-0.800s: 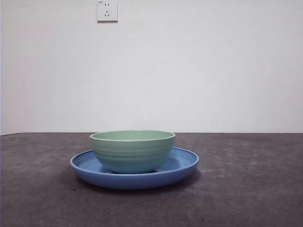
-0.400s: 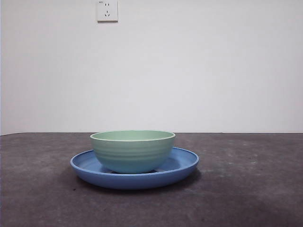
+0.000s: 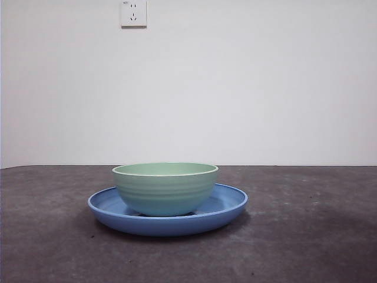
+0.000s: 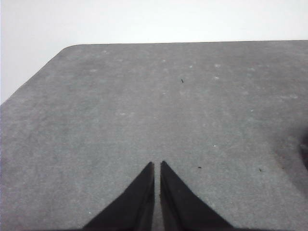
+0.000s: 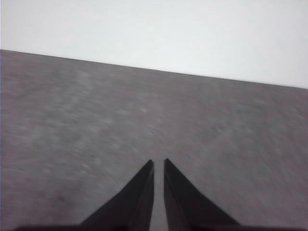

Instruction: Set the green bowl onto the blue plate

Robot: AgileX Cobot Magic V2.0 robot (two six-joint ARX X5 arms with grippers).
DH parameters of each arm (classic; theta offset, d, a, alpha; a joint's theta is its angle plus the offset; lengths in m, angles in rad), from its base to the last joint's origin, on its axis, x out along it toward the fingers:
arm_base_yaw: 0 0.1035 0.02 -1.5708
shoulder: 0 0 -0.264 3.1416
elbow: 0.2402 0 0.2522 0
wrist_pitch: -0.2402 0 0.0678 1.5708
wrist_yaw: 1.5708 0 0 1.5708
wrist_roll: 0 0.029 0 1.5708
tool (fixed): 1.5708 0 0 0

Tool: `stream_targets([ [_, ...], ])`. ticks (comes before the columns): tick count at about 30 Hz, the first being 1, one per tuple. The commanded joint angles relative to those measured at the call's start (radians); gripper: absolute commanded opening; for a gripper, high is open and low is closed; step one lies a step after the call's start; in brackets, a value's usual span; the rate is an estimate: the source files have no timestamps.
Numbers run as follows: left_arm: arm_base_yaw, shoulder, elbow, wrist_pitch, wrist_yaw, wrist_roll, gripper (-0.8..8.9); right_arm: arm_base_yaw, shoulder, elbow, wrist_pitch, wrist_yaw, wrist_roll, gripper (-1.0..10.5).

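The pale green bowl stands upright inside the blue plate, near the middle of the table in the front view. Neither arm shows in that view. My left gripper is shut over bare grey tabletop, with nothing between its jaws. My right gripper is also shut above bare tabletop, and its picture is slightly blurred. Neither wrist view shows the bowl or the plate.
A white wall with a socket rises behind the table. The left wrist view shows a rounded table corner and the far edge.
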Motion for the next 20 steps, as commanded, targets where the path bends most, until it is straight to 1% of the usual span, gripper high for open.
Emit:
stream_targets([
  [1, 0.0, -0.002, -0.019, -0.011, 0.006, 0.011, 0.19, 0.0, -0.016, -0.032, 0.013, 0.061, 0.018, 0.3],
  [5, 0.0, -0.002, -0.019, -0.011, 0.006, 0.011, 0.19, 0.0, -0.044, -0.072, 0.013, 0.085, 0.019, 0.3],
  [8, 0.0, -0.002, -0.019, -0.011, 0.006, 0.011, 0.19, 0.0, -0.07, -0.097, -0.008, 0.098, 0.04, 0.3],
  [10, 0.0, -0.002, -0.019, -0.011, 0.006, 0.011, 0.19, 0.0, -0.07, -0.097, -0.039, 0.105, 0.04, 0.3],
  [14, 0.0, -0.002, -0.019, -0.012, 0.006, 0.011, 0.19, 0.0, -0.07, -0.097, -0.038, 0.108, 0.044, 0.3],
  [20, 0.0, -0.002, -0.019, -0.011, 0.006, 0.011, 0.19, 0.0, -0.07, -0.097, -0.038, 0.122, 0.068, 0.3],
])
